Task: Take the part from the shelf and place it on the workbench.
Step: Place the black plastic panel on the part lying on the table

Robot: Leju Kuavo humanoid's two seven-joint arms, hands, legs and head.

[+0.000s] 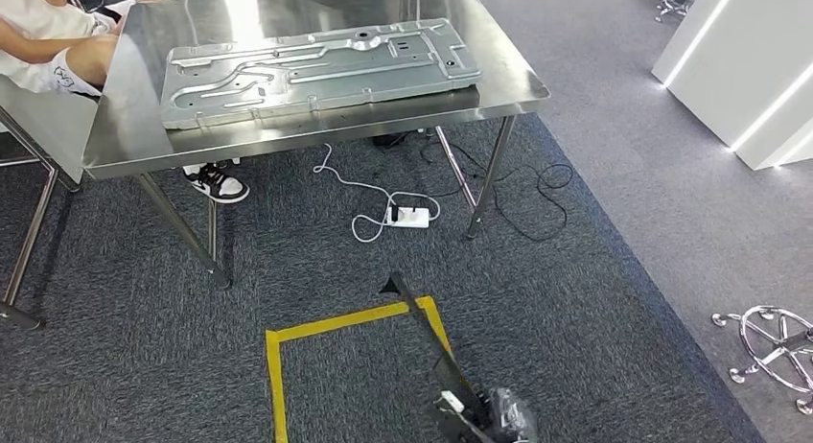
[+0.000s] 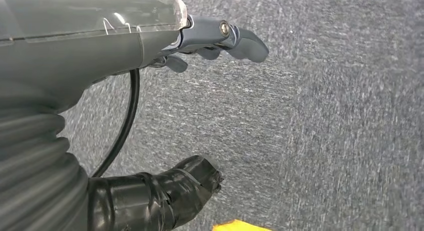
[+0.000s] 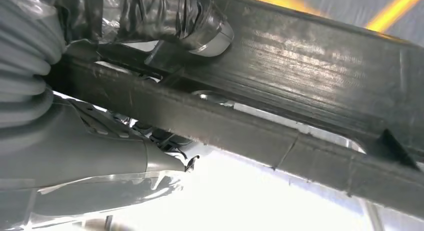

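Observation:
A large silvery stamped metal panel (image 1: 316, 69) lies flat on the steel workbench (image 1: 499, 93), reaching almost across its width. Both my arms hang low, well short of the table. In the left wrist view my left hand (image 2: 220, 41) hangs over grey carpet with nothing in it, thumb out and fingers loosely bent. My right hand (image 1: 470, 409) is at the bottom edge of the head view, with the part, a long dark bar (image 1: 427, 333), slanting up from it over the floor. In the right wrist view that dark bar (image 3: 300, 106) hides the fingers of the hand (image 3: 75, 156).
A person sits at the table's far left corner, one shoe (image 1: 219, 182) under it. A white power strip (image 1: 407, 216) and loose cables lie on the carpet beneath the table. Yellow floor tape (image 1: 278, 366) marks a square near me. A chair base (image 1: 777, 342) and white cabinets (image 1: 748, 59) stand at right.

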